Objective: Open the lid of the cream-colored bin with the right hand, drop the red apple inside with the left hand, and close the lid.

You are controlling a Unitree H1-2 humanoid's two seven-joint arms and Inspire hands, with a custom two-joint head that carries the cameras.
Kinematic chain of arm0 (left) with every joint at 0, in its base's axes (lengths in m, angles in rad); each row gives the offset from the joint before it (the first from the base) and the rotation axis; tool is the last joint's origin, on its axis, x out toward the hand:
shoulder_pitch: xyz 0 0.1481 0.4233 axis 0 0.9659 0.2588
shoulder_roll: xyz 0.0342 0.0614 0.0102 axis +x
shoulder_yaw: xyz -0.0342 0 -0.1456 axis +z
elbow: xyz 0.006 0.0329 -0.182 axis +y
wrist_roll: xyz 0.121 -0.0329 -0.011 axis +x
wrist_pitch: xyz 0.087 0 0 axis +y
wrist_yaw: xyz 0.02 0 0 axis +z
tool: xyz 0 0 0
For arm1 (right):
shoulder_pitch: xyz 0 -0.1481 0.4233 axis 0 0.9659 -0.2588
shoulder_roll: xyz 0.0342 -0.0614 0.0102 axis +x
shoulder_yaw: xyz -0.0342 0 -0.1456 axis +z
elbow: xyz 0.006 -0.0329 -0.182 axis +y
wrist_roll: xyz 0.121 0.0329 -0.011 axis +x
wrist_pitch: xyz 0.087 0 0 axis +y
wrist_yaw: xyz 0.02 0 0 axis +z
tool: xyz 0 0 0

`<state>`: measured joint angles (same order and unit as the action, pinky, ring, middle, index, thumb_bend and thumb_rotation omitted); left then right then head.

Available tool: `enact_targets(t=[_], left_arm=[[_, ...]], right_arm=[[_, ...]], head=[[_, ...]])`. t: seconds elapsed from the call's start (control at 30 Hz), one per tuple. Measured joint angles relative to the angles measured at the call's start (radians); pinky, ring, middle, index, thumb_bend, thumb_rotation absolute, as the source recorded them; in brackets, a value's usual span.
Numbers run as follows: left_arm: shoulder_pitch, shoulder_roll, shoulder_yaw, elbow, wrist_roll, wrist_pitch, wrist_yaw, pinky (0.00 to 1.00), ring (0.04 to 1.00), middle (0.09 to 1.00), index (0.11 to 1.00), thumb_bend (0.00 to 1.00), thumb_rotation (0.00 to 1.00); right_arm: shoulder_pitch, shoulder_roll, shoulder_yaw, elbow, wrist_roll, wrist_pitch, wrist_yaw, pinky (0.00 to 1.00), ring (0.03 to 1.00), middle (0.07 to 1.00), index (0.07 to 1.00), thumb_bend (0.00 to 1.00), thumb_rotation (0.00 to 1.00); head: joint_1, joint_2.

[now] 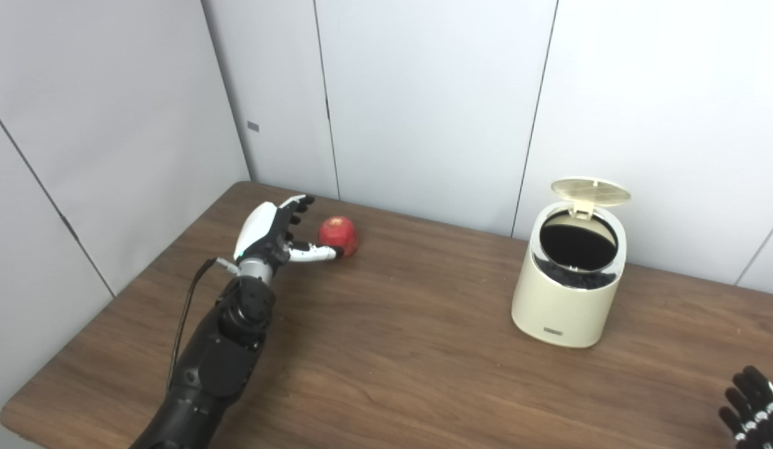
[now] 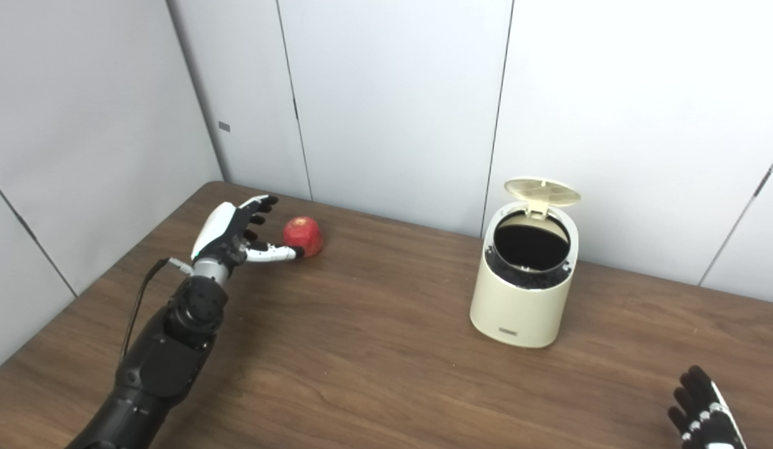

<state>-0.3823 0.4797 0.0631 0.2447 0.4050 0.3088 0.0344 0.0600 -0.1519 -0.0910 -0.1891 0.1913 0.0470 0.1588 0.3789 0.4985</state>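
Lid (image 1: 591, 191) up on the cream-colored bin (image 1: 564, 308), tipped back on its hinge at the far rim, dark round mouth wide open. Standing upright on the right half of the wooden table (image 1: 398, 368), near the wall panels.

Over on the left, far side: red apple (image 1: 339, 236) resting on the table, not lifted. Left hand (image 1: 275, 234) right beside it, fingers spread, nothing gripped. Thumb (image 1: 316, 252) stretched out low along the near side of the apple, tip touching or just about touching its skin, too close to call. Other fingers (image 1: 299, 204) reaching up behind and to the left of the fruit, apart from it. Black forearm running back to the bottom edge, thin cable looping beside the wrist.

Down in the bottom right corner: right hand (image 2: 704, 411), only partly in frame, dark fingers pointing up and apart, holding nothing, well away from the bin.

Apple and bin well apart, bare tabletop between them.
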Motion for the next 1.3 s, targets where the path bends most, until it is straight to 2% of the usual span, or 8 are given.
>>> enact_targets(t=[0.1,0.17,0.3,0.43,0.73,0.97,1.17,1.3], left_arm=[[-0.040,0.023,-0.047,0.026,0.022,0.040,-0.045,0.74,0.875,0.931,0.944,0.93,0.28],[-0.064,0.042,-0.083,0.044,0.051,0.066,-0.055,0.80,0.936,0.958,0.953,0.94,0.30],[-0.108,0.073,-0.130,0.103,0.080,0.079,-0.088,0.88,0.982,0.978,0.959,0.95,0.32],[-0.138,0.093,-0.171,0.140,0.105,0.088,-0.112,0.79,0.935,0.951,0.926,0.96,0.30],[-0.187,0.116,-0.274,0.178,0.201,0.106,-0.136,0.70,0.859,0.899,0.867,0.93,0.18],[-0.215,0.114,-0.270,0.235,0.165,0.099,-0.192,0.66,0.798,0.873,0.843,0.86,0.09],[-0.228,0.100,-0.242,0.237,0.115,0.100,-0.204,0.58,0.717,0.817,0.794,0.80,0.02],[-0.232,0.087,-0.235,0.238,0.098,0.099,-0.203,0.62,0.718,0.791,0.782,0.76,0.00]], right_arm=[[0.003,0.000,-0.001,-0.014,-0.002,0.001,-0.001,0.91,0.954,0.951,0.940,0.72,0.86],[0.003,0.000,-0.001,-0.019,-0.003,0.001,-0.003,0.90,0.954,0.949,0.939,0.72,0.85],[0.004,0.000,-0.002,-0.022,-0.010,0.002,-0.011,0.89,0.950,0.947,0.934,0.72,0.85],[0.004,0.000,-0.001,-0.032,-0.002,0.003,-0.012,0.92,0.960,0.954,0.936,0.69,0.88],[0.009,0.000,0.003,-0.054,-0.004,0.003,-0.013,0.94,0.967,0.952,0.937,0.67,0.94],[0.010,0.006,0.006,-0.063,-0.027,0.005,-0.027,0.96,0.966,0.950,0.931,0.67,0.96],[0.010,0.011,0.014,-0.074,-0.042,0.028,-0.039,0.99,0.970,0.952,0.937,0.66,0.98],[0.010,0.011,0.015,-0.088,-0.053,0.045,-0.044,1.00,0.972,0.952,0.937,0.64,1.00]], head=[[-0.005,0.002],[-0.009,0.000],[-0.015,0.002],[-0.018,0.000],[-0.032,0.005],[-0.044,0.006],[-0.048,0.006],[-0.052,0.006]])
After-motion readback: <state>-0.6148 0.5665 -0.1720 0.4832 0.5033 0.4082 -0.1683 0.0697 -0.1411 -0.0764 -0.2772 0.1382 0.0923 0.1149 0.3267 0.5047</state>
